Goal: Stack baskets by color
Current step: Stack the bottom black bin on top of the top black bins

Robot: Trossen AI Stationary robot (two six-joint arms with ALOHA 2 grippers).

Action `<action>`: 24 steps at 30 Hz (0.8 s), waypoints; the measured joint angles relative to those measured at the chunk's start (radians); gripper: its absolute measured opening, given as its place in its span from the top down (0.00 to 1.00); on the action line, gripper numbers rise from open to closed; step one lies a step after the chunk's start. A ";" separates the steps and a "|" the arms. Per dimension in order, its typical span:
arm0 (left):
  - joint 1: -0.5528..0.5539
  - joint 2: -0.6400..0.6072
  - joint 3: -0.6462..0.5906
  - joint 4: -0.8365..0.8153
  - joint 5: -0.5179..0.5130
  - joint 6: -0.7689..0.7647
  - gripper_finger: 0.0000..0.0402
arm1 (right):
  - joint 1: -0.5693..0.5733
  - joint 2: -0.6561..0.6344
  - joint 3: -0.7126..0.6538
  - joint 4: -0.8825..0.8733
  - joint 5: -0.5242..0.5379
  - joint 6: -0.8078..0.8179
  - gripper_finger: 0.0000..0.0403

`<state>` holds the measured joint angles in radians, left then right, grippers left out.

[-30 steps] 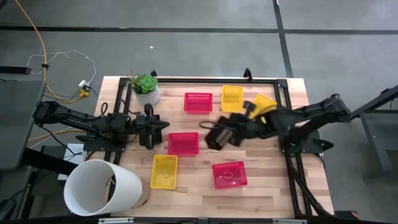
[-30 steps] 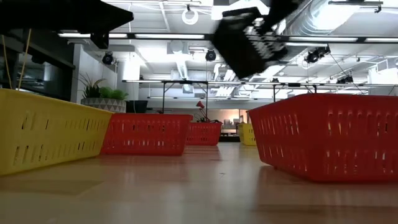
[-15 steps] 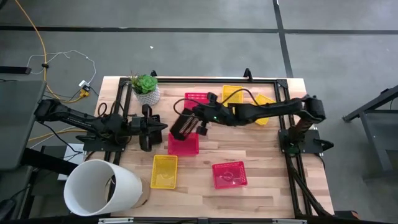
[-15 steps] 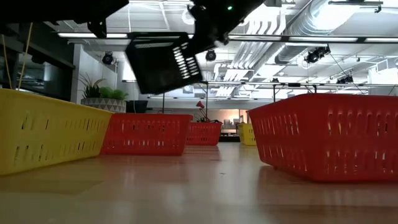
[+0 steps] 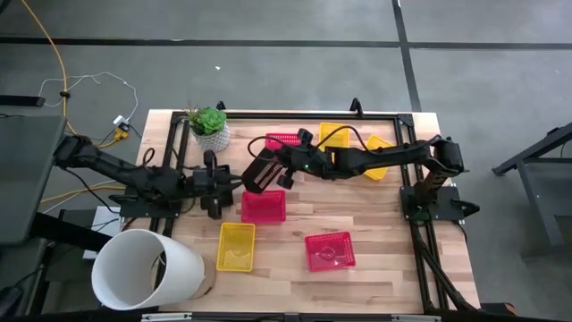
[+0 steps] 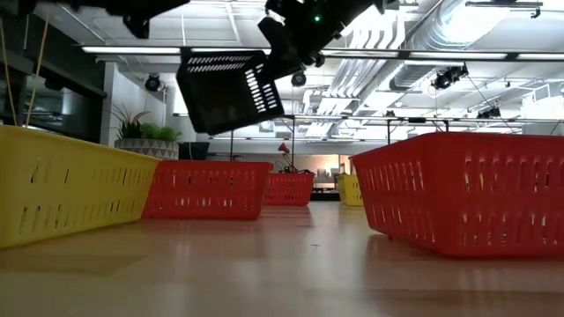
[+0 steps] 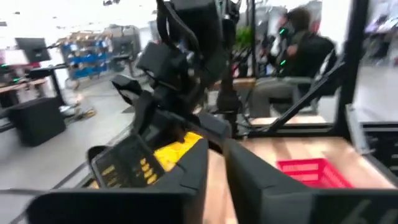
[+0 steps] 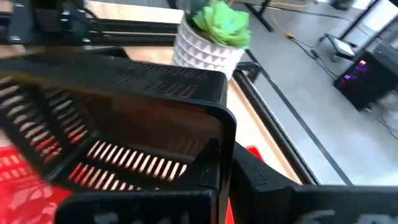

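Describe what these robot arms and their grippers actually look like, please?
Both arms are dark, nearly black, built from slim jointed segments with thin black cables looping along them. The left gripper and right gripper each end in two flat, dark, blade-like fingers. A small green light glows on the right arm near its wrist. Each arm rises from a black base at the table's edge.

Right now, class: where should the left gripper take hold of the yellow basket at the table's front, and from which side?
Grip a rim wall of the yellow basket from straight above. It sits upright with its mouth open upward and free space around it, so one finger can go inside the wall and one outside. A short wall is probably handiest.
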<state>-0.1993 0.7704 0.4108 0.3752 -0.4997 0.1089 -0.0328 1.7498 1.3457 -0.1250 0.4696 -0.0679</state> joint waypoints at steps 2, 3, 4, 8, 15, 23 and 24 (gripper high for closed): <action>-0.001 0.059 0.090 -0.133 -0.079 0.002 0.79 | 0.000 0.000 0.000 -0.008 0.033 0.022 1.00; 0.000 0.098 0.134 -0.197 -0.131 0.009 0.75 | 0.000 0.000 0.000 -0.009 0.051 0.028 1.00; 0.000 0.137 0.171 -0.256 -0.187 0.015 0.71 | 0.000 0.000 0.000 -0.009 0.072 0.035 1.00; 0.000 0.277 0.272 -0.363 -0.388 0.019 0.57 | 0.000 0.000 0.001 -0.014 0.145 0.077 1.00; 0.000 0.462 0.325 -0.348 -0.625 0.108 0.43 | -0.003 -0.001 0.001 -0.014 0.236 0.138 1.00; 0.039 0.559 0.336 -0.303 -0.698 0.175 0.43 | -0.002 -0.001 0.002 -0.014 0.212 0.143 1.00; 0.047 0.565 0.336 -0.301 -0.698 0.174 0.43 | -0.002 -0.001 0.002 -0.014 0.209 0.146 1.00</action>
<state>-0.1522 1.3359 0.7464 0.0738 -1.1981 0.2833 -0.0353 1.7486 1.3472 -0.1388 0.6781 0.0783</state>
